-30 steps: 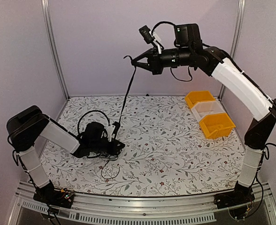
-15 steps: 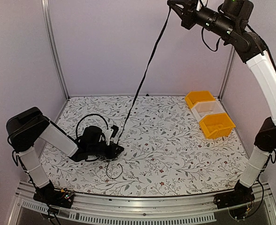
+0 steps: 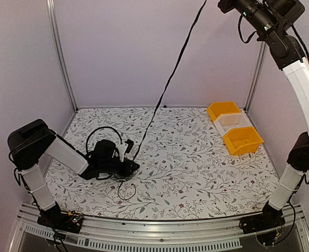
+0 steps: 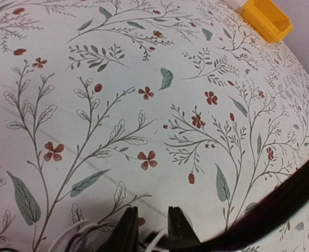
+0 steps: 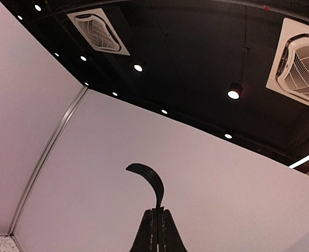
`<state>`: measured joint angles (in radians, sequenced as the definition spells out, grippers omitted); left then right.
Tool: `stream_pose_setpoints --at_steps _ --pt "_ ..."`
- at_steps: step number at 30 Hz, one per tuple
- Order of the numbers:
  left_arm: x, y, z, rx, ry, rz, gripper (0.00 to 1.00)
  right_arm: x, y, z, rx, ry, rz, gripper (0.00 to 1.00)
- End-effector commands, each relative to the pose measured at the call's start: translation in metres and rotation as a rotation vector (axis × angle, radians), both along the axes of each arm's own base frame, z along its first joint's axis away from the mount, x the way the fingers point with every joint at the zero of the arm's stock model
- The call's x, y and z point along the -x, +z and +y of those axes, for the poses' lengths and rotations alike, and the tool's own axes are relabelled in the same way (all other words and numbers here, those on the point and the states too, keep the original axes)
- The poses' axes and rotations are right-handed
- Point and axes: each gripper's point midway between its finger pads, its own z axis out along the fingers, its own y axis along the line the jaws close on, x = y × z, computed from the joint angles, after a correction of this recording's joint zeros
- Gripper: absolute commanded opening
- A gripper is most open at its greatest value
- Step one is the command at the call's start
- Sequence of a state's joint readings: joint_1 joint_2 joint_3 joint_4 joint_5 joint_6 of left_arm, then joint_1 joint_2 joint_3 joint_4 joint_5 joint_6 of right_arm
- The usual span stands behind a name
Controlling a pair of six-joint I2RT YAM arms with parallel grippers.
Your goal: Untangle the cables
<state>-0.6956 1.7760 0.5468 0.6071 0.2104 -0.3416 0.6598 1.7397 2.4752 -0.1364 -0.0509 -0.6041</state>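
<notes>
Black cable [image 3: 167,86] clenched in the right fingers [image 5: 150,233] — raise it quickly while the left fingers [image 4: 127,231], grip unclear, pin the remaining cables [image 3: 122,182].

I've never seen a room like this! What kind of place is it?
Probably a robot lab's test booth: a left arm and right arm bolted to a metal rail, plain walls boxing in a flowery table, and ceiling air vents like an office.
</notes>
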Motion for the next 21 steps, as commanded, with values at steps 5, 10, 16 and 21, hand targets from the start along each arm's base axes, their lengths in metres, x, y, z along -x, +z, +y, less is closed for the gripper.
stream_pose_setpoints --at_steps 5,10,16,21 --pt "0.022 -0.055 0.043 -0.212 0.05 0.145 0.25 0.068 0.089 -0.12 -0.253 -0.248 -0.312 0.0" --pt "0.017 -0.042 0.041 -0.201 0.056 0.126 0.25 0.054 0.076 -0.114 -0.217 -0.253 -0.264 0.0" --pt "-0.015 0.01 0.014 -0.169 0.036 0.077 0.3 0.019 0.042 -0.106 -0.144 -0.291 -0.173 0.0" --pt "-0.036 0.039 -0.017 -0.156 0.006 0.155 0.33 -0.003 0.021 -0.115 -0.124 -0.335 -0.116 0.0"
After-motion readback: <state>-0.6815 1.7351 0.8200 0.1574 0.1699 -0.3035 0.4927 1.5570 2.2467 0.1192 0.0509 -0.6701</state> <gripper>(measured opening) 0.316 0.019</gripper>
